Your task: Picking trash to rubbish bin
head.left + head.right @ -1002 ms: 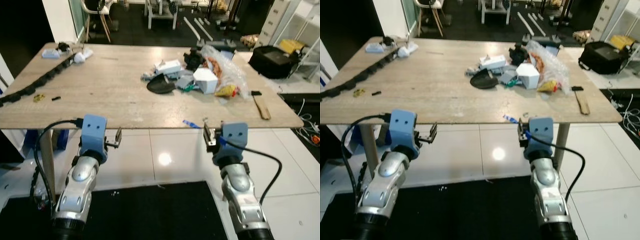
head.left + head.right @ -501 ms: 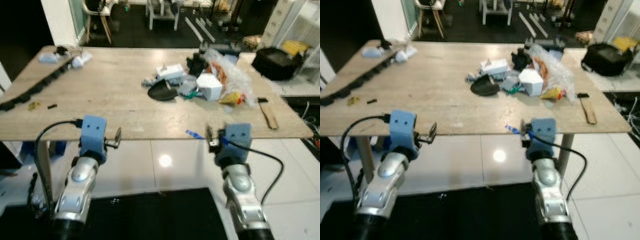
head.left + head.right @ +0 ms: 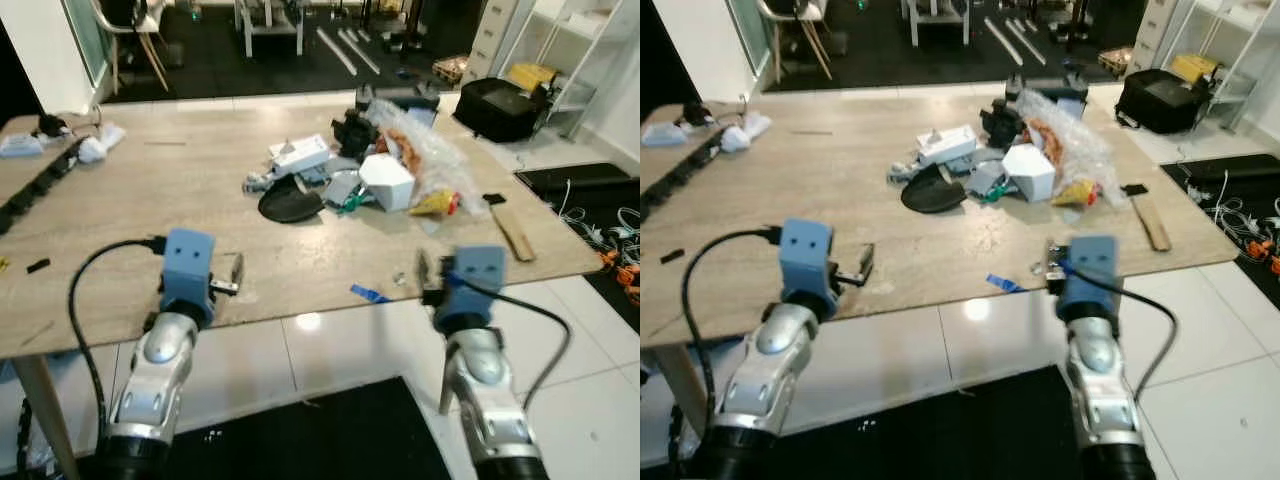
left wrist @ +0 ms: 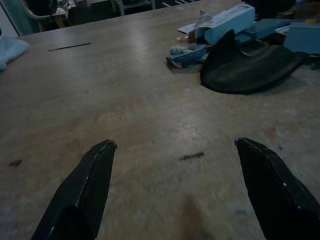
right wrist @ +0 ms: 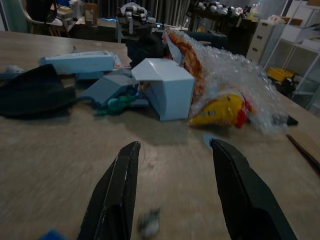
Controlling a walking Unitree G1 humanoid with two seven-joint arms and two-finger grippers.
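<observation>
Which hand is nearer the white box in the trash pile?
Right. The right hand sits just short of the white box, facing it; the left hand is farther off to its left.

The worktop (image 3: 180,200) is pale, matt wood-grain laminate. Beside a smooth white paper carton (image 3: 386,181) lies clear, crinkled bubble wrap (image 3: 432,150). The floor tiles (image 3: 600,330) are glossy white; both arms (image 3: 160,350) are brushed silver metal.

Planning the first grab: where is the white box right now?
In the left eye view, the white box sits in the trash pile on the table's far right part, between the black dish and the bubble-wrap bag.
</observation>
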